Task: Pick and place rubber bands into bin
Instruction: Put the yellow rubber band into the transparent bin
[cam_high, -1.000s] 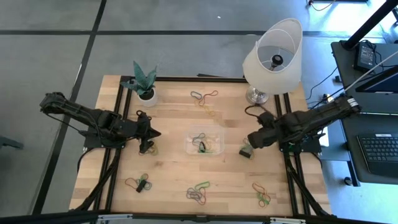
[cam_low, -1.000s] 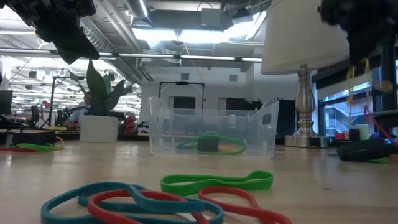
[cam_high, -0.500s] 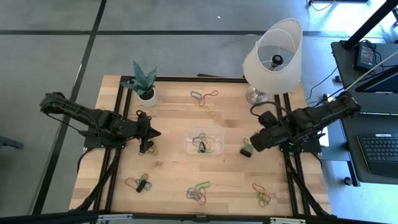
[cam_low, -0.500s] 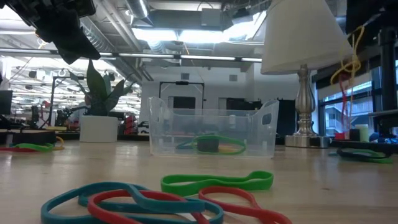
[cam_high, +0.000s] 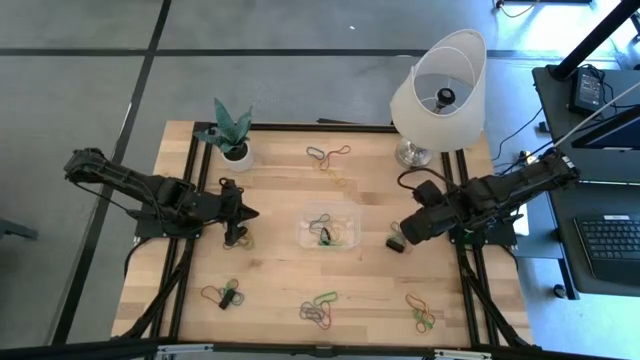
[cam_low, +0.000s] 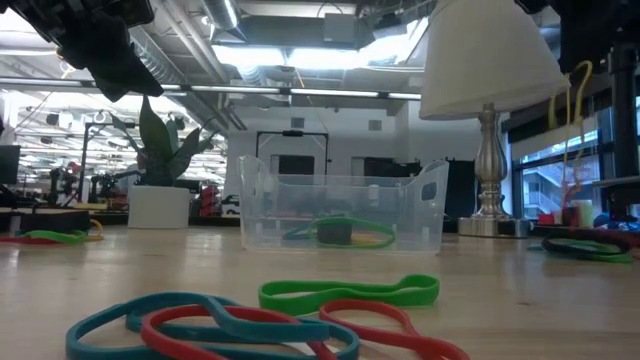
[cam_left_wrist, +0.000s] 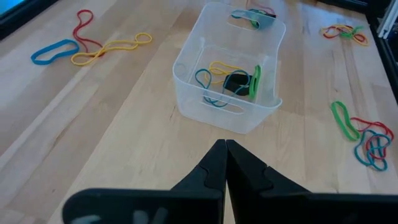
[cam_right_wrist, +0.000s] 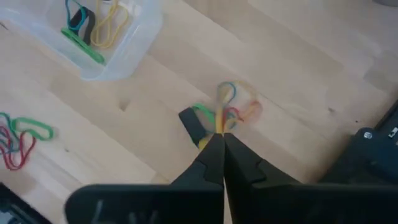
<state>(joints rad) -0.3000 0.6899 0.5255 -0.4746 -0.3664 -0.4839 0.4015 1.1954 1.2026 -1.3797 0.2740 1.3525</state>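
Fig. legend. Right gripper is raised above the surface between the bin and the right edge, jaws pinched tight on a yellow rubber band dangling from the tips; in the low view a yellow strand hangs in the air at the right. A green band and a black one lie on the surface just under the tips; whether they're caught up in the lifted band can't be told.

Left gripper waits near the left edge, jaws pressed together on nothing, facing the bin.

Bin sits approx. mid-surface, already containing several bands (yellow, green, blue, black). Other clusters remain: near the far edge by the plant pot and lamp, and three along the near edge, w/ one more beside the left gripper.

Risks, as judged: grip is at the very tips on thin loops, so a strand may slip out in transit to the bin. Dangling loops may snag the bin wall, dragging or tipping the light tray. A partly caught band could drop short of the rim.
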